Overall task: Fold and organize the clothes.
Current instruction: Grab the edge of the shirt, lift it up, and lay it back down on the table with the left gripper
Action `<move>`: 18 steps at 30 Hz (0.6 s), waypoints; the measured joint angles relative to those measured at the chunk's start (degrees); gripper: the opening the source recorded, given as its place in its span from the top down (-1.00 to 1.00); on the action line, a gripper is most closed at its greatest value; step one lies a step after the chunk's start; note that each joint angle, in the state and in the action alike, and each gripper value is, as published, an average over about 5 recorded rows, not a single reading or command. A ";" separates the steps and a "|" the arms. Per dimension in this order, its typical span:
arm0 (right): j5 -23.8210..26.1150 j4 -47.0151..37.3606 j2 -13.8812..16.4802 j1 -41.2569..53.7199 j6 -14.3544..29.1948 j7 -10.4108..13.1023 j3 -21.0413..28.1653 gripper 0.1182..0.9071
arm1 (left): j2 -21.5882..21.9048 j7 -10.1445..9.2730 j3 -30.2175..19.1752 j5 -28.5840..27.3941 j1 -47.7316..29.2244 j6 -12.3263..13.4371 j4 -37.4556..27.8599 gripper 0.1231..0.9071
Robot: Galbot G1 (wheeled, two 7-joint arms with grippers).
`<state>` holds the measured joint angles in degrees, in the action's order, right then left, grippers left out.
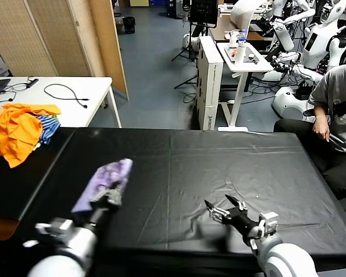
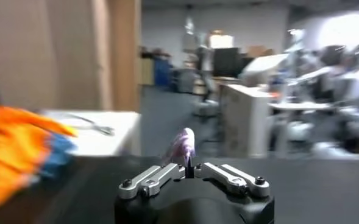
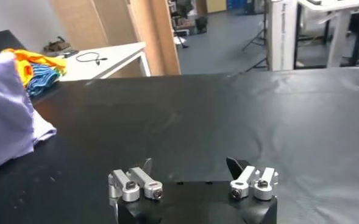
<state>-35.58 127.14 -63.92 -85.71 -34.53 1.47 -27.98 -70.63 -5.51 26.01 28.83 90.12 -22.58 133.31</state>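
Note:
The pale lavender T-shirt [image 1: 104,182] is bunched and held up off the black table [image 1: 219,173] at the front left. My left gripper [image 1: 108,196] is shut on it; in the left wrist view a lavender fold [image 2: 183,146] rises from the closed left gripper [image 2: 190,171]. My right gripper [image 1: 222,206] is open and empty, low over the table at the front, right of centre. The right wrist view shows the right gripper [image 3: 190,167] with its jaws wide apart, and the shirt [image 3: 7,115] hanging farther off.
An orange and blue-striped garment pile [image 1: 20,128] lies at the table's far left. A white side table [image 1: 57,95] with cables stands behind it. A seated person [image 1: 334,115] is at the table's right edge. Robots and desks fill the background.

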 joint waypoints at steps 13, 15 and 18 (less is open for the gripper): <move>-11.35 -1.38 1.10 1.52 -5.48 0.27 -1.00 -1.00 | -2.42 0.74 -12.16 -6.10 -0.79 0.11 -3.45 0.30; -13.36 -1.51 1.52 1.76 -6.19 0.16 -0.62 -1.00 | -2.45 1.44 -12.07 -7.25 -0.53 0.57 -3.44 0.01; -16.06 -1.51 1.97 2.26 -6.93 0.37 0.10 -1.00 | -2.47 2.43 -11.54 -8.72 -0.18 1.38 -3.13 -0.47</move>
<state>-51.64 125.63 -61.94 -83.45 -41.46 1.84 -27.88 -73.10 -3.08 14.47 20.11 89.94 -21.20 130.18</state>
